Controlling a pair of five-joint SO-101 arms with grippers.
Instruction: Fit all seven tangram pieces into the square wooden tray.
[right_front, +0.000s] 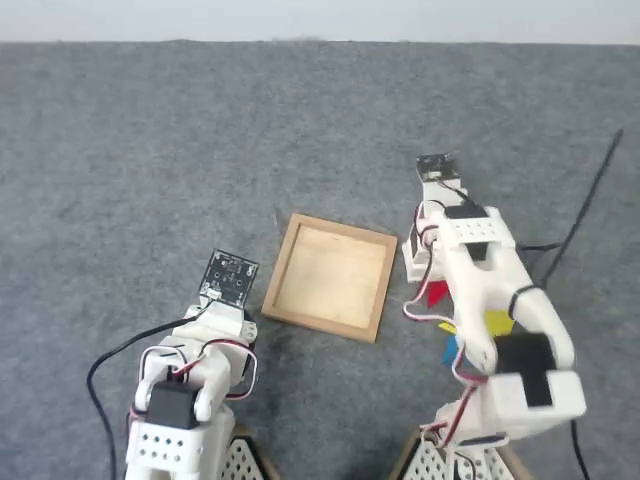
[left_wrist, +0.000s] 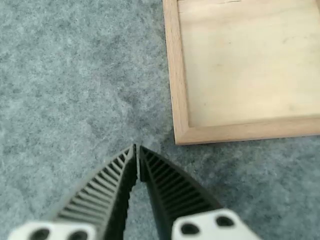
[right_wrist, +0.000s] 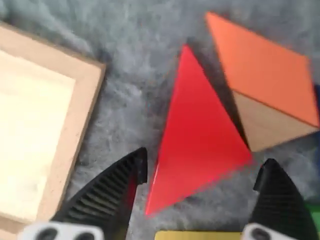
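The square wooden tray (right_front: 286, 260) lies in the middle of the grey carpet with nothing in it. To its right, under the right arm (right_front: 480, 280), lie coloured tangram pieces: a red one (right_front: 436, 293), a yellow one (right_front: 497, 322) and a blue one (right_front: 450, 350). My right gripper (right_wrist: 202, 172) is open, and its fingers straddle the wide end of the red triangle (right_wrist: 195, 135) just above it. An orange piece (right_wrist: 260, 65) sits tilted beside the triangle, its bare wooden side showing. My left gripper (left_wrist: 136, 148) is shut on nothing, just off the tray's corner (left_wrist: 181, 135).
A yellow edge (right_wrist: 200, 235) and a sliver of green (right_wrist: 315, 220) lie close under the right gripper. The tray's rim (right_wrist: 80, 110) runs beside its left finger. Open carpet stretches behind and to the left of the tray.
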